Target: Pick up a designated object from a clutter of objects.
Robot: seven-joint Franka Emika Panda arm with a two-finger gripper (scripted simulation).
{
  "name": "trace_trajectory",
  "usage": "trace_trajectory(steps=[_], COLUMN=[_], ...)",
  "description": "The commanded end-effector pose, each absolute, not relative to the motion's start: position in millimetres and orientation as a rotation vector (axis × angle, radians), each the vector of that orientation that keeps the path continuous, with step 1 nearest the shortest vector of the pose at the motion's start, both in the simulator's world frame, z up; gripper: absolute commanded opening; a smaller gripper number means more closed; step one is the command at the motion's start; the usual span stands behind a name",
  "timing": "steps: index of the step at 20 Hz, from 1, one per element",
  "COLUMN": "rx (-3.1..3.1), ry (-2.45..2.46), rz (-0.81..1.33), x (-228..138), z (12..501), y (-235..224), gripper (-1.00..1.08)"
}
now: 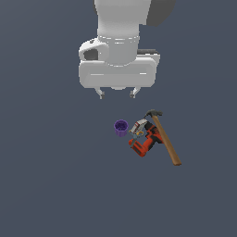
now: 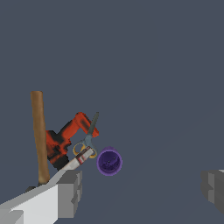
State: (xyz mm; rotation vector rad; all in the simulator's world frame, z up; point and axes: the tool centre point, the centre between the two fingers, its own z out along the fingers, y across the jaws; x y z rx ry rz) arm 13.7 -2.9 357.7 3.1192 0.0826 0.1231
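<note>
The clutter sits together on the counter [image 1: 46, 185], right of centre in the exterior view. The cup [image 1: 121, 127] stands upright at the cluster's left edge in that view, just beside the package [image 1: 138, 127], which leans against the drill [image 1: 146, 141]. The drill lies on its side behind the package, reaching toward the view's lower edge. The hammer [image 1: 165, 139] lies along the drill's right side, its head at the upper end next to the package, its handle running down toward the exterior view's right. A small scissors-like item [image 2: 88, 136] rests on the drill beside the package. The tool [image 1: 117, 94] hangs above the counter, apart from the cluster, up and slightly to the exterior view's left of the cup
</note>
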Motion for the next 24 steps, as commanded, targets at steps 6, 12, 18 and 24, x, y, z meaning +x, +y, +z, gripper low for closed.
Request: trace_trajectory(steps=[6, 12, 18, 24], rx=[3.122, 3.124, 3.123, 3.11], ry=[0.041, -0.052, -0.2, -0.384], rz=[0.119, 0.112, 0.1, 0.085], x=[13, 12, 9, 1], z=[350, 332, 305, 271], y=[1, 10, 24, 41], gripper=[1.0, 1.0, 1.0, 1.0])
